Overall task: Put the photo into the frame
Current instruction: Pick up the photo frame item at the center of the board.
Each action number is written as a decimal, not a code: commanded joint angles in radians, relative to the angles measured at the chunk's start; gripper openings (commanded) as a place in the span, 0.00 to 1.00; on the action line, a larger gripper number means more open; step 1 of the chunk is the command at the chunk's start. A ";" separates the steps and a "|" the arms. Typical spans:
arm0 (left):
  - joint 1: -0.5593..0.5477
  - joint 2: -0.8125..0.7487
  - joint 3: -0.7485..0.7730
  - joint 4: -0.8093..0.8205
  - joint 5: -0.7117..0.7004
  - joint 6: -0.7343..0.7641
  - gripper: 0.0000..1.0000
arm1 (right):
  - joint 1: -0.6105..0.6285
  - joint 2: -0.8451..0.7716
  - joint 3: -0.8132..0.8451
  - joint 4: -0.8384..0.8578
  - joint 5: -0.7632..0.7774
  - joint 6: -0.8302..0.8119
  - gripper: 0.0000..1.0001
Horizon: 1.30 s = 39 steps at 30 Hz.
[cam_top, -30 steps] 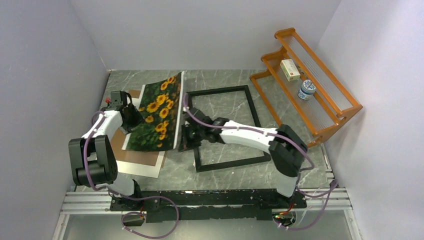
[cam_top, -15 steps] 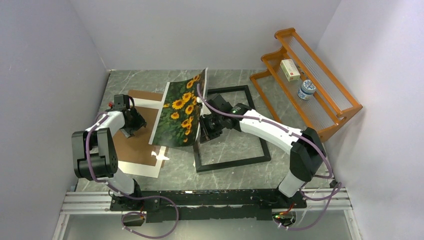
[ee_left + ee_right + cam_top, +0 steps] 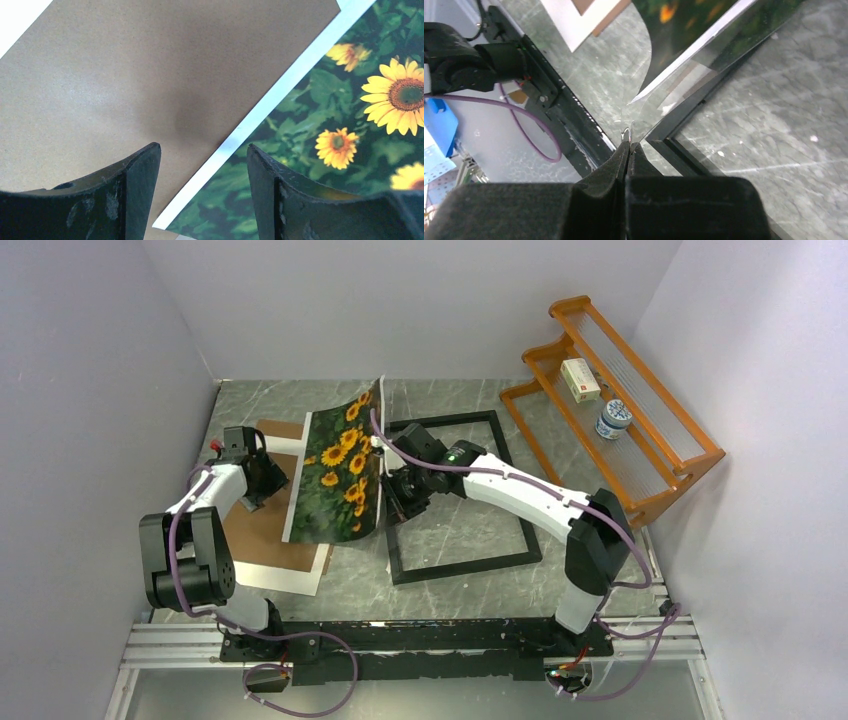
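Clearly the right gripper (image 3: 400,488) is clenched, its two black tips pressed flat together on a clear sheet that reaches past the photo's white edge. In the right wrist view (image 3: 626,145) that sheet runs up and away from the tips toward 1 o'clock, to the dark print (image 3: 674,15). Seen from above, the photo spreads out at 9 o'clock from this gripper, raised off the table (image 3: 360,590), tilted and slightly bowed, sunflowers facing up. Whether its near edge touches anything below I cannot tell. The frame (image 3: 465,565) lies flat on the table from 3 to 5 o'clock of the gripper; its black corner (image 3: 684,116) sits just beyond the tips, and the photo is outside it, off its 9 o'clock side.

The left gripper (image 3: 262,480) is released, jaws wide with nothing between them (image 3: 202,152), hovering over the brown backing board (image 3: 125,75). The photo's white-edged side (image 3: 360,125) lies at 3 o'clock of it. A white mat rests on the board. An orange rack (image 3: 620,430) stands at 2 o'clock, well apart.
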 commanded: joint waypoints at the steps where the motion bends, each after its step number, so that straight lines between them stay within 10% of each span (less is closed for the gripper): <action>1: -0.002 -0.016 0.014 0.037 0.015 0.000 0.69 | -0.028 -0.057 0.031 -0.080 0.092 -0.040 0.00; 14: -0.014 0.003 0.046 0.137 0.336 0.022 0.66 | -0.095 -0.152 -0.001 -0.255 0.205 -0.092 0.00; 22: -0.022 0.026 -0.023 0.294 0.505 -0.031 0.63 | -0.210 -0.195 -0.222 -0.031 0.072 -0.058 0.00; 39: -0.033 0.261 0.002 0.238 0.412 0.031 0.54 | -0.424 -0.198 -0.652 0.800 -0.132 0.258 0.72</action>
